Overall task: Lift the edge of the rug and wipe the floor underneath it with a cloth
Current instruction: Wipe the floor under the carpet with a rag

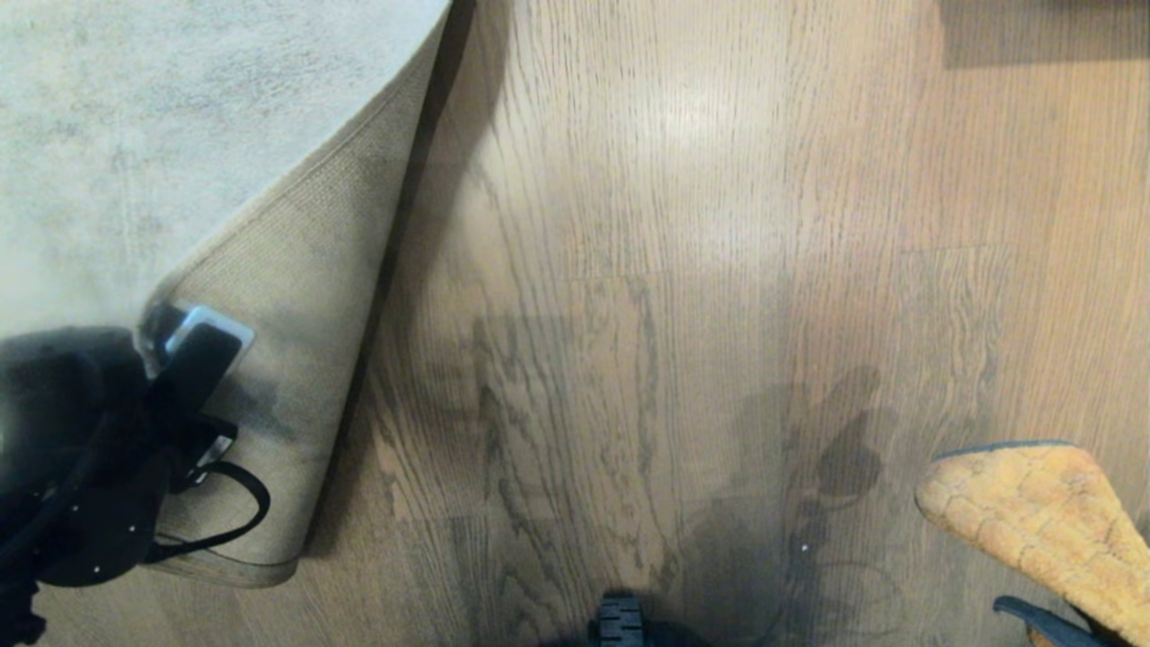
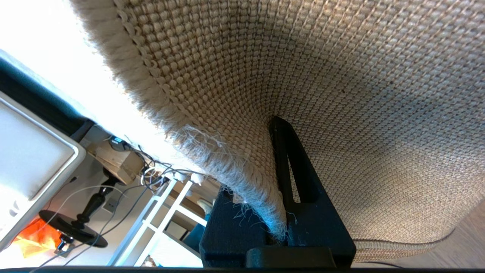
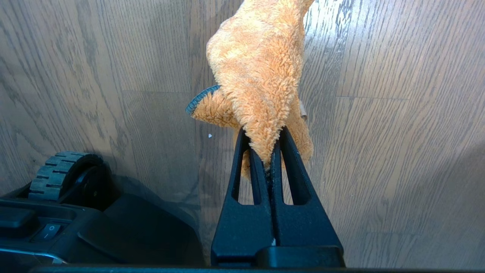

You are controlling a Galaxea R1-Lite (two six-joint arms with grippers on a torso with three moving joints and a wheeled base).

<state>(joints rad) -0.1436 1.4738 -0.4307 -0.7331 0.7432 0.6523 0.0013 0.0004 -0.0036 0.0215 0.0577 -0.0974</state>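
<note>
the floor (image 1: 683, 270) lies bare where the rug edge (image 1: 296, 296) is folded back, tan backing up, because the left gripper (image 2: 282, 227) has its jaws clamped on that border, while the right gripper (image 3: 269, 151), jaws pinched tight, dangles the cloth (image 3: 261, 64) above the planks, ready to wipe.

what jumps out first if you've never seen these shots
The rug edge, folded back at the left with its tan woven backing up, pinched by the left gripper. Lower right, the fluffy orange cloth hangs clamped in the right gripper above the bare floor.
</note>
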